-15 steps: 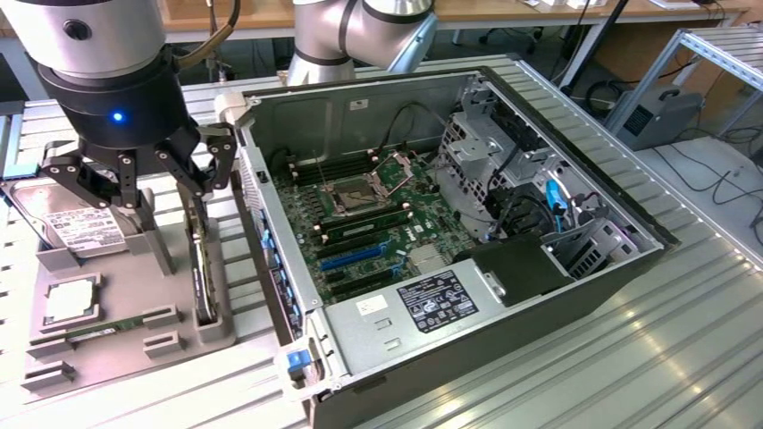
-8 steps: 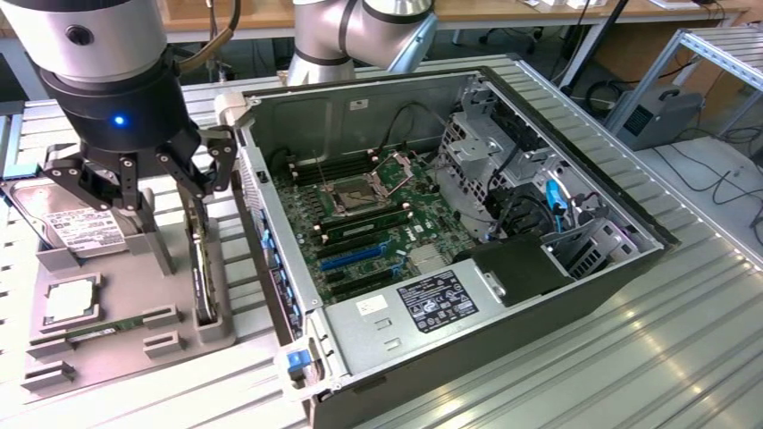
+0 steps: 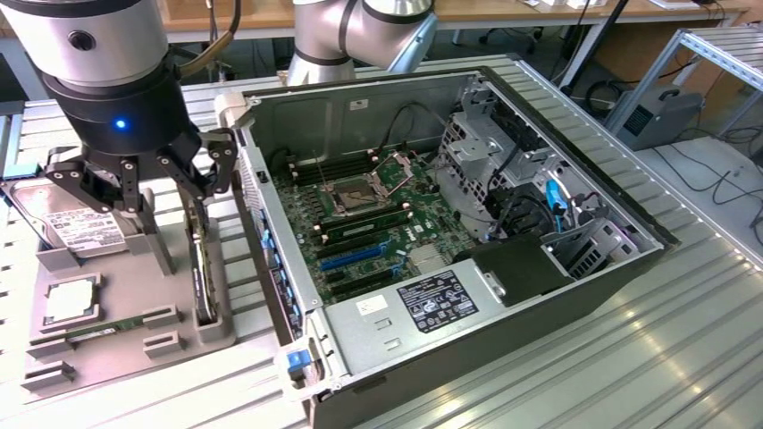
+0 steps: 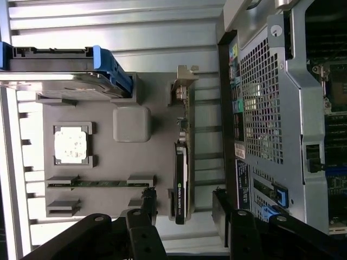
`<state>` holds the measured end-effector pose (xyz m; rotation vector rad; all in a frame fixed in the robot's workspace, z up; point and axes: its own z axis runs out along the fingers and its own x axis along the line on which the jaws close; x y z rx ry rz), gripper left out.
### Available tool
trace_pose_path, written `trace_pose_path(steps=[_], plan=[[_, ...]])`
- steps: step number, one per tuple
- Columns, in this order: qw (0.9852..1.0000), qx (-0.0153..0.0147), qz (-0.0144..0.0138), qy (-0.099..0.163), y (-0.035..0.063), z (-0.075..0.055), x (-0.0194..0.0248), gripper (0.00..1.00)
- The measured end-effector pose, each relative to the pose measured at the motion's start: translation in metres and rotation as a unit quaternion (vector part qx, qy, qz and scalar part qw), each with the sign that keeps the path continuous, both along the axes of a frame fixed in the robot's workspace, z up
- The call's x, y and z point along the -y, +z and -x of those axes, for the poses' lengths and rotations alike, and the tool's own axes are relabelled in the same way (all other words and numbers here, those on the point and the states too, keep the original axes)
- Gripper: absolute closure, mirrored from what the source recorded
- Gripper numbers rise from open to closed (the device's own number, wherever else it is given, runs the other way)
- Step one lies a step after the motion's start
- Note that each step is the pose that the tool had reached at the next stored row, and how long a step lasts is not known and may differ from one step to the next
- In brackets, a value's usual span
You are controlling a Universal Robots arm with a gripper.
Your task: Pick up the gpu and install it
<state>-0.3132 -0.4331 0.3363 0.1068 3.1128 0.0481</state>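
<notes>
Gripper (image 3: 149, 192) hangs over the grey fixture tray (image 3: 120, 349) at the exterior view's left, beside the open computer case (image 3: 357, 107). Its 2 fingers (image 4: 149, 203) stand wide apart and grip nothing.

The gpu (image 3: 204, 268) stands on edge in a slot along the tray side nearest the case, with its metal bracket at the far end from the gripper. In the wrist view the gpu (image 4: 181, 184) lies between the 2 fingertips of the gripper (image 4: 184, 194), with a gap showing on each side.

On the same tray (image 4: 108, 162): 1 hard drive (image 3: 71, 228) with white label, 1 processor (image 3: 70, 299) and 1 green memory stick (image 3: 113, 326).

The case lies on its side, motherboard (image 3: 370, 232) exposed.
</notes>
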Motion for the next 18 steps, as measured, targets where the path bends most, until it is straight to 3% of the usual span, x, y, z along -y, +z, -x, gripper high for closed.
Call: trace_pose_path(steps=[18], plan=[[1.0,0.0,0.0,0.0,-0.0072,0.0,0.0,0.46]])
